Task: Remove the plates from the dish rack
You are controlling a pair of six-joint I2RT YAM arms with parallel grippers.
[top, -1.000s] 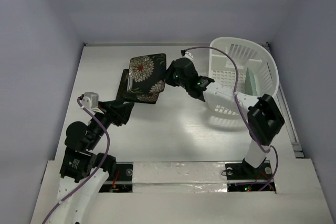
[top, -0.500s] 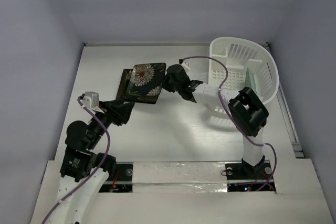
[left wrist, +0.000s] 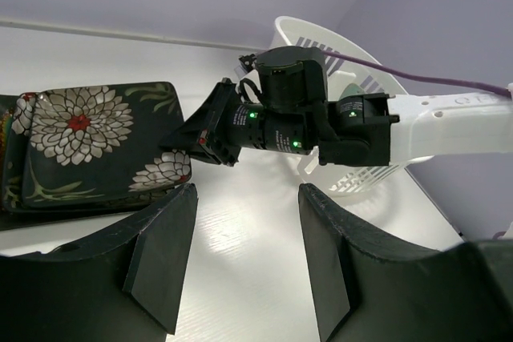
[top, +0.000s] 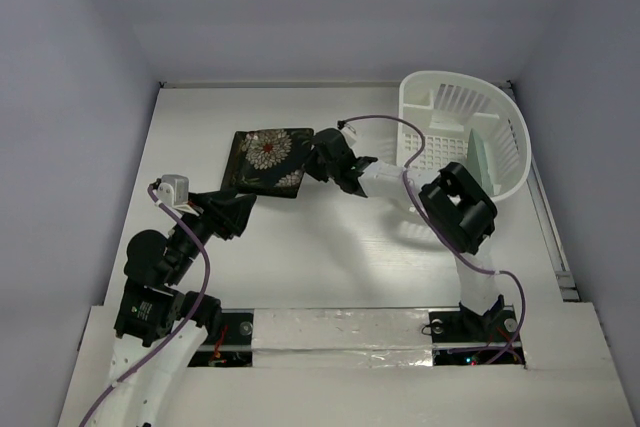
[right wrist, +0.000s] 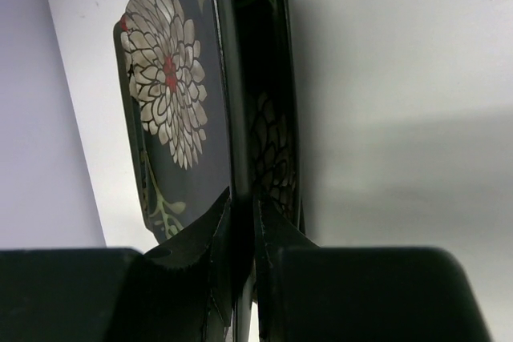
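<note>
Table [top: 330,247], white, bearing all items. Dish rack [top: 455,78] stands at the far right corner; a mint-green plate [top: 481,162] leans on edge inside it, against the right wall. Left of the rack, well apart from it, a flowered plate [top: 268,150] lies on top of the other dark plates [top: 235,159] on the table. Right gripper [right wrist: 243,198]: jaws narrow, pinching the right edge of the flowered plate. Left gripper [left wrist: 246,194]: jaws wide, holding nothing, near the stack's near corner.
</note>
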